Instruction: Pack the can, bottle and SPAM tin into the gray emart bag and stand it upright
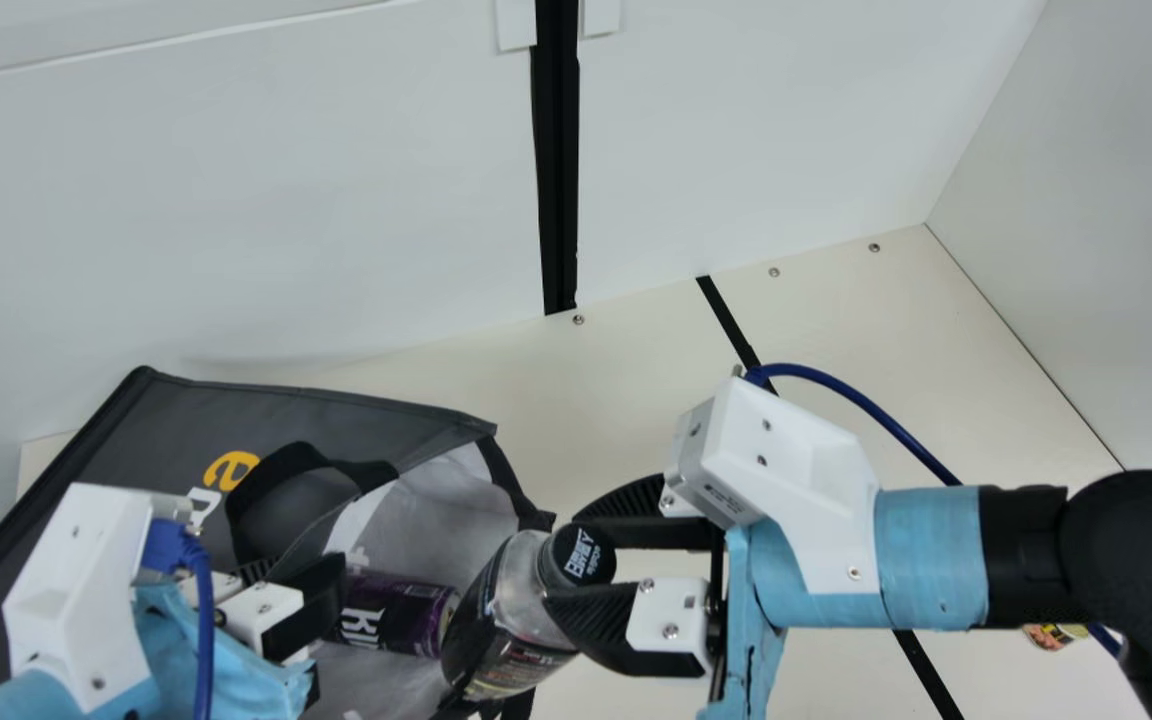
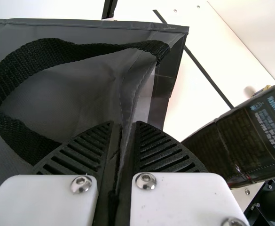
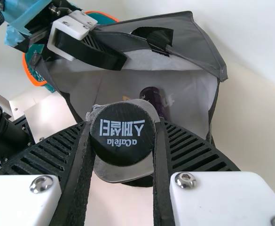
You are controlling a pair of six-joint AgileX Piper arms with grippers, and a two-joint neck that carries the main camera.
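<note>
The gray bag (image 1: 316, 410) lies on its side, its opening facing right, with the purple can (image 1: 396, 612) lying inside. At the bag's upper edge, my left gripper (image 1: 286, 590) pinches the rim; in the left wrist view the gripper (image 2: 123, 136) is shut on the gray fabric (image 2: 128, 89). My right gripper (image 1: 586, 570) is shut on the dark-capped bottle (image 1: 511, 640) near its neck, the bottle tilted with its base at the bag mouth. In the right wrist view the gripper (image 3: 122, 155) holds the bottle around its black cap (image 3: 122, 134). The SPAM tin cannot be clearly identified.
A small colorful item (image 1: 1054, 635) lies at the right, partly behind my right arm. An orange-rimmed teal basket (image 3: 30, 70) stands beyond the bag. White walls (image 1: 236, 220) rise behind the cream table (image 1: 836, 330).
</note>
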